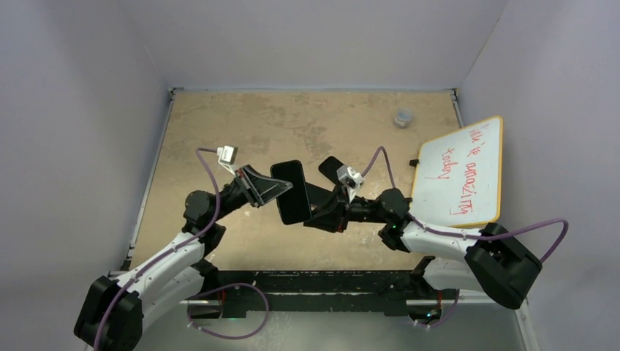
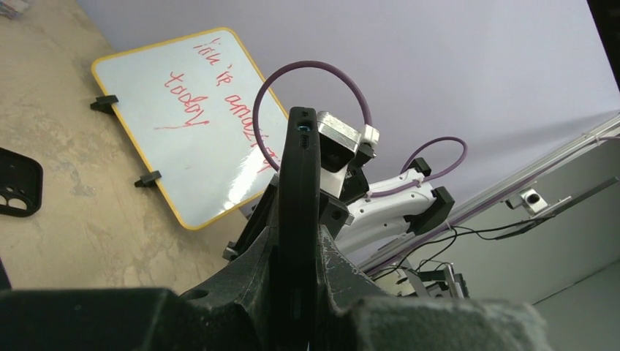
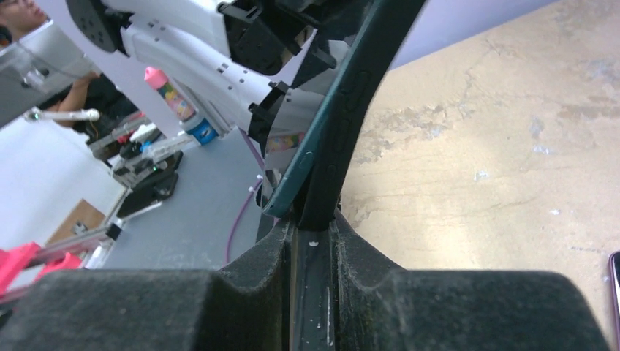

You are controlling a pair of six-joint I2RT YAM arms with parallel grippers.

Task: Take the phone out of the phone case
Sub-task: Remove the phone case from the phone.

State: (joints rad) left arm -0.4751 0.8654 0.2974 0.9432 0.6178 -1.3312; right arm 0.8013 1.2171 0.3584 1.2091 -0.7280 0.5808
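Left gripper [image 1: 280, 189]: clenched on the phone [image 1: 294, 196], which it holds off the table [image 1: 241, 124] near the middle of the work area, on edge with one broad face turned up toward the overhead camera. In the left wrist view the phone rises edge-on from between the fingers [image 2: 241, 285], which press on both of its flat sides.

Right gripper [image 1: 311, 212]: just opening at the lower end of the phone, facing the left gripper – the two meet at the same object. In the right wrist view a black strip runs down into the narrow gap between the fingers [image 3: 365, 256], and a dark greenish strip lies against it, curling away just above them (which strip is phone and which is case cannot be told).

A second case [image 2: 16, 183], black with camera cutouts, lies flat on the table. A whiteboard [image 1: 460, 172] with red writing rests at the right side – well apart from both grippers.
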